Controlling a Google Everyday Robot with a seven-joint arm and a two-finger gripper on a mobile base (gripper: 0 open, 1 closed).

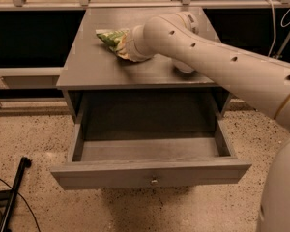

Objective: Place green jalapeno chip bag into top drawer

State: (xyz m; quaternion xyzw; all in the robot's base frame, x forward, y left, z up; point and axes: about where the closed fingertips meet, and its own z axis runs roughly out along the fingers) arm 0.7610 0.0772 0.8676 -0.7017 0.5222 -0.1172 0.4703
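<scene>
The green jalapeno chip bag (112, 36) lies on the cabinet top (87, 66), at the back left of centre. My gripper (126, 47) is at the bag's right end, down on the cabinet top; my white arm reaches in from the right and covers it. The top drawer (150, 173) is pulled wide open below. Its flat front panel with the small round knob (154, 181) faces me, and nothing shows on its floor.
A white bowl (183, 67) stands on the cabinet top to the right, mostly hidden behind my arm. A dark rod (14, 187) and cables lie on the speckled floor at the left. A railing runs behind the cabinet.
</scene>
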